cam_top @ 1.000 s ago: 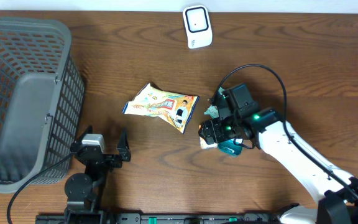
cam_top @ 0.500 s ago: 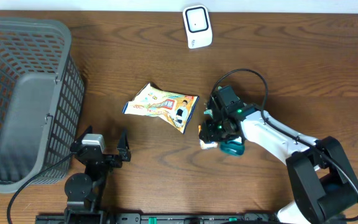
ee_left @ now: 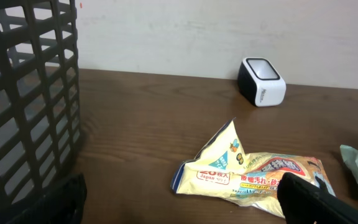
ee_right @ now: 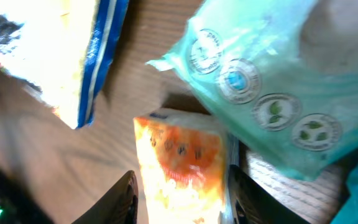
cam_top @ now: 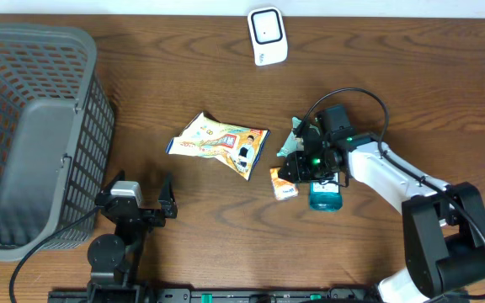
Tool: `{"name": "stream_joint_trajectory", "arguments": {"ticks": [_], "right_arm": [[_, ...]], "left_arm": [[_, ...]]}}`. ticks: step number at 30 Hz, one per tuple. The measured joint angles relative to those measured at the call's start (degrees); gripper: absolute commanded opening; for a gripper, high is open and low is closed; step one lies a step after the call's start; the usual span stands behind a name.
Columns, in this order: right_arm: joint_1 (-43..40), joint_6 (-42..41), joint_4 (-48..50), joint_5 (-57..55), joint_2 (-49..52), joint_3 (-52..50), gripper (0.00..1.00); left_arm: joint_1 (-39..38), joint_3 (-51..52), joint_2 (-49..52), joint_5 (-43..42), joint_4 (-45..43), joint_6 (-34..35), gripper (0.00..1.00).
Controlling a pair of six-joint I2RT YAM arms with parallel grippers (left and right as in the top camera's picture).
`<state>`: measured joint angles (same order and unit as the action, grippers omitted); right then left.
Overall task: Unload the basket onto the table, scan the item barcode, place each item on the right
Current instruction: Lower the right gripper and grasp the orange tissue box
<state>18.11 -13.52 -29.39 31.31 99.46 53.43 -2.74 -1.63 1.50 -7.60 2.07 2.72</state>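
Orange packet, snack bag printed "Japan"

The surface is dark brown with flowing wood grain. At nine o'clock the basket is grey, its walls an open grid. The scanner at twelve o'clock is white and black. The snack bag in the middle is pale yellow, edged in blue, with red lettering. At its three o'clock lie a small orange packet and a pale teal pouch printed with round blue and green emblems.
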Motion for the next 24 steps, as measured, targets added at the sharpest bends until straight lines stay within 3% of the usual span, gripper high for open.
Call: {"name": "stream_joint_trajectory", "arguments": {"ticks": [3,8,13,20,23,24], "right_arm": [[-0.8,1.4,0.0,2.1,0.0,0.0,0.47],[-0.9,1.0,0.0,0.6,0.0,0.0,0.26],[0.3,-7.9,-1.7,-7.8,0.0,0.0,0.18],[8.4,-16.3,0.6,-16.2,0.0,0.2,0.18],[10.1,-17.6,0.8,-18.2,0.0,0.4,0.1],[10.3,-17.9,0.8,-18.6,0.0,0.5,0.01]], "left_arm": [[0.0,0.0,0.0,0.0,0.0,0.0,0.98],[0.0,0.0,0.0,0.0,0.0,0.0,0.98],[0.0,0.0,0.0,0.0,0.0,0.0,0.98],[0.0,0.0,0.0,0.0,0.0,0.0,0.98],[0.0,0.0,0.0,0.0,0.0,0.0,0.98],[0.0,0.0,0.0,0.0,0.0,0.0,0.98]]}}
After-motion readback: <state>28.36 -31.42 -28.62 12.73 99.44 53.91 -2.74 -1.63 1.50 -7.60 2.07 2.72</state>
